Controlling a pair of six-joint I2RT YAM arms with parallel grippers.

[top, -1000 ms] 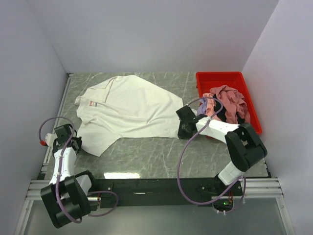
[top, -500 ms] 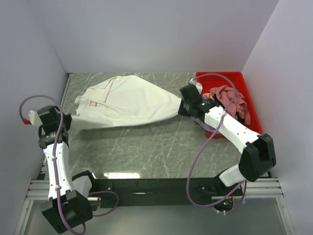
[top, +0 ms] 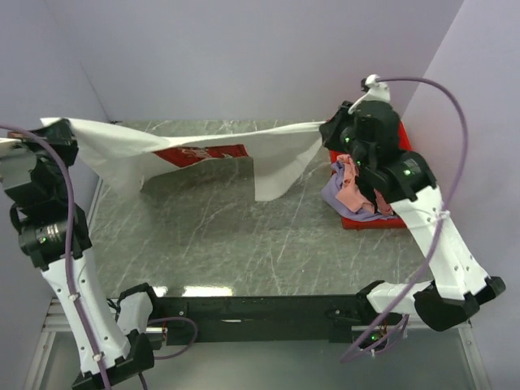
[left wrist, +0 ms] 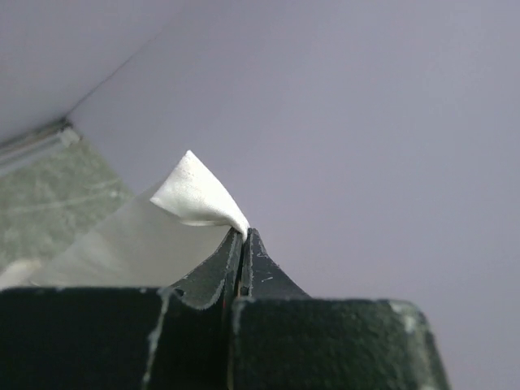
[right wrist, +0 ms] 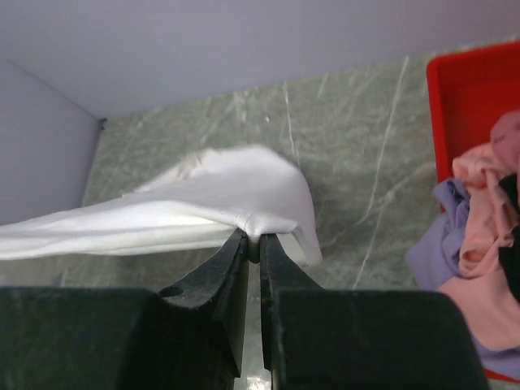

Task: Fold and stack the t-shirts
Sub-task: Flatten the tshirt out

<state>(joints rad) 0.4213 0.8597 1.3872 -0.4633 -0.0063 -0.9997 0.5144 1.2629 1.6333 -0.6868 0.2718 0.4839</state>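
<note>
While the two arms stand tall from their bases at the near edge, the marbled tabletop between them lies beneath a hanging garment.

Obs. 1: The left gripper is high up by the left wall. Its jaws are pinched fully together on a corner of the white t-shirt. In its wrist view a small peak of white cloth pokes out just above the tips.

Obs. 2: The right gripper is at about the same height on the right. Its jaws are all but closed, with a thin fold of the same shirt clamped between them. Cloth bunches over the tips in its wrist view.

Obs. 3: The shirt is in the air, a sagging band over the far half of the table. Its long axis runs left to right, straight from one gripper to the other. The red print shows left of middle. A loose flap hangs lowest right of middle; I cannot tell whether it touches the table.

Judgement: This looks like the spread before laying flat. Each arm holds its own end, so neither is nearer. The cloth lies inboard of and below both grippers. They would need to come down together, or the axis will skew.

Beyond, at far right: the red bin is largely hidden by the right arm. A pink tee and a lavender tee are heaped in it and spill over its left rim.
</note>
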